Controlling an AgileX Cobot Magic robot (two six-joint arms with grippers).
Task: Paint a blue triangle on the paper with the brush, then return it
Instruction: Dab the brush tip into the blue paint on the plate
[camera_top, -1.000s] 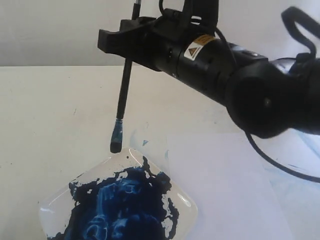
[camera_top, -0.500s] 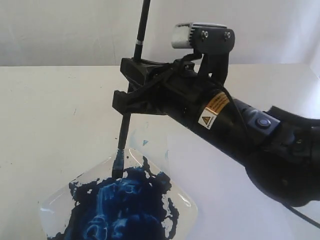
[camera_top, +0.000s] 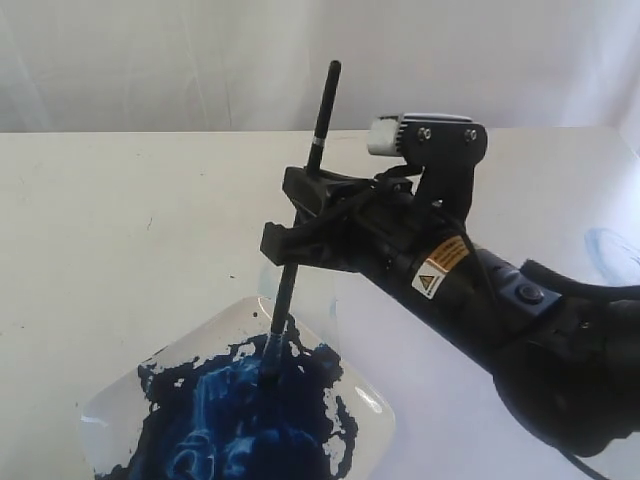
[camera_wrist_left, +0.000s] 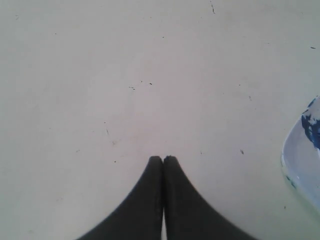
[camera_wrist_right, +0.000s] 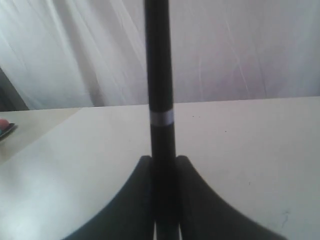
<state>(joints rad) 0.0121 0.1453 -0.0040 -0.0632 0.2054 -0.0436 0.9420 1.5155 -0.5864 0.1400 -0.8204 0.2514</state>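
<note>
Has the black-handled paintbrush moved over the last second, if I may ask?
Yes, the brush dropped rightward from the clear dish's far rim into its blue paint.

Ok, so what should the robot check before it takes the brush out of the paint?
1. Grip on the brush: ok, the right gripper is shut on its handle.
2. Bristles loaded: ok, the tip sits in the blue paint in the dish.
3. Spot on the paper: ok, it lies right beside the dish and the part showing is blank.
4. Keeping the left gripper clear: ok, shut above the bare table.
5. Drips: cannot tell.
</note>
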